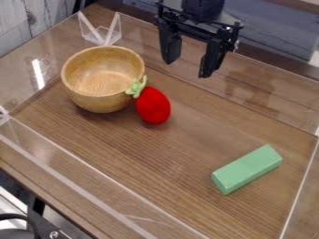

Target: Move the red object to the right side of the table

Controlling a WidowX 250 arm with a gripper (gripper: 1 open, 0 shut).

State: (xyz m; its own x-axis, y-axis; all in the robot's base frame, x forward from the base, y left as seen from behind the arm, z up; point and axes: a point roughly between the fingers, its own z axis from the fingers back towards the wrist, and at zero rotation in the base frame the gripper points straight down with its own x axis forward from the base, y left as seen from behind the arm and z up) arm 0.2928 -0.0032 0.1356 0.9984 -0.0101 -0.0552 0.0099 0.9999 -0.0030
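Observation:
The red object point(152, 105) is a small strawberry-like toy with a green leafy top, lying on the dark wood-grain table point(174, 149) right beside the wooden bowl. My gripper point(188, 62) hangs above the far middle of the table, pointing down, its black fingers point(166, 49) spread open with nothing between them. It is up and to the right of the red object, clearly apart from it.
A light wooden bowl point(103, 78) stands at the left, touching the red object's leafy side. A green rectangular block point(245, 169) lies near the front right. Clear acrylic walls point(37, 140) edge the table all round.

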